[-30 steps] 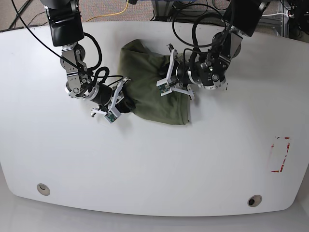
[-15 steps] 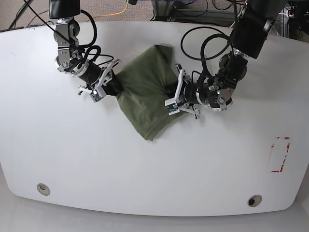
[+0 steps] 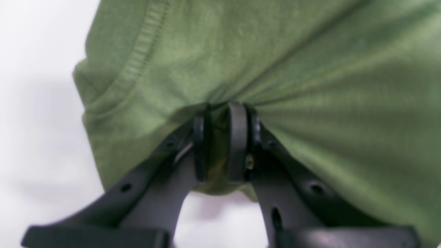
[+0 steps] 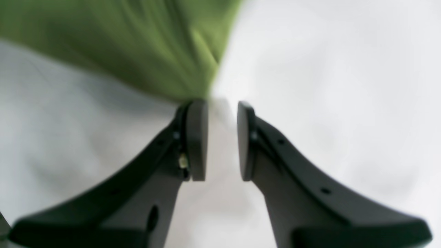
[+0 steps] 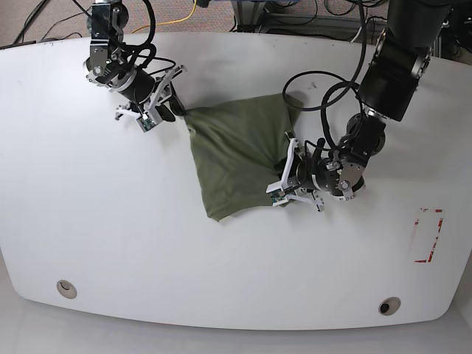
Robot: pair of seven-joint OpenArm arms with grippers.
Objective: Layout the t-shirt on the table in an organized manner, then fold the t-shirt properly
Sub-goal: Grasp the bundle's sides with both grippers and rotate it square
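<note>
The t-shirt (image 5: pixel 232 151) lies crumpled near the middle of the table (image 5: pixel 110 243), stretched into a rough wedge between the two arms, its widest fold drooping toward the near edge. Taking the shirt as the landmark: the left gripper (image 5: pixel 284 177) sits at its right-hand lower edge in the base view, and the left wrist camera shows its jaws pressed tight on a bunch of olive fabric (image 3: pixel 310 69), creases fanning out from the pinch, with a stitched hem (image 3: pixel 137 58) curving just off to one side. The right gripper (image 5: pixel 164 103) is at the shirt's far left corner. In the right wrist view its pads (image 4: pixel 198 137) stand a little apart with only white tabletop showing in the gap between them; the green cloth (image 4: pixel 137 41) comes to a point right at the tip of one pad, touching it or nearly so, and the blur keeps me from telling whether any cloth is actually caught there. Well away from the shirt, a red-marked rectangle (image 5: pixel 428 236) sits near the table's right edge, and two round grommets (image 5: pixel 66 287) lie along the near edge
</note>
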